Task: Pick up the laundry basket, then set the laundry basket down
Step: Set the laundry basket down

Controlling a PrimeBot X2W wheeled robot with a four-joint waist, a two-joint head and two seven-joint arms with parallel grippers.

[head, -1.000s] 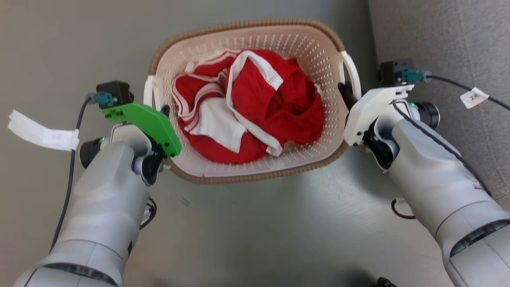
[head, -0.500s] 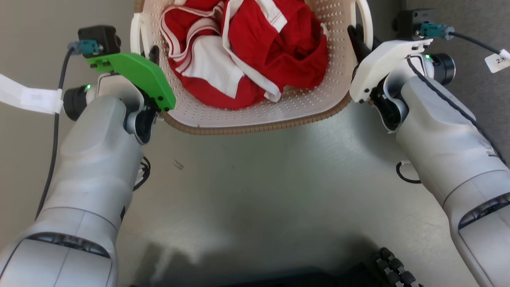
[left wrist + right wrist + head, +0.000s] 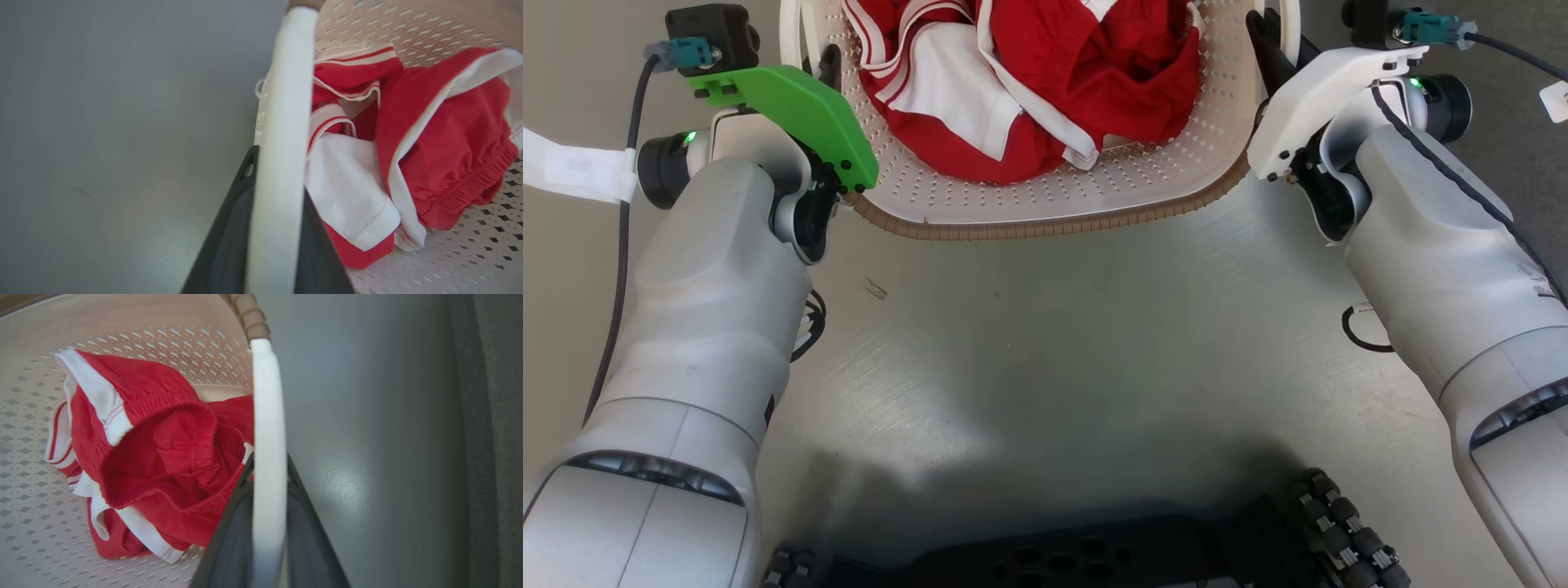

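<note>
The laundry basket, cream-white and perforated with a brown woven-look rim, is cut off by the head view's top edge. Red and white clothes lie bunched inside it. My left gripper is shut on the basket's left white handle; in the left wrist view the dark fingers flank that handle. My right gripper is shut on the right white handle, with a dark finger on each side of it. Whether the basket's bottom touches the floor is hidden.
Smooth grey floor stretches below the basket. A grey upholstered surface runs along the right side. My black wheeled base shows at the bottom edge. A white tag hangs from the left wrist cable.
The whole head view has shifted: the camera moved and my base has come into it. Basket and both grippers sit higher in the picture and look slightly larger. Both grips are unchanged.
</note>
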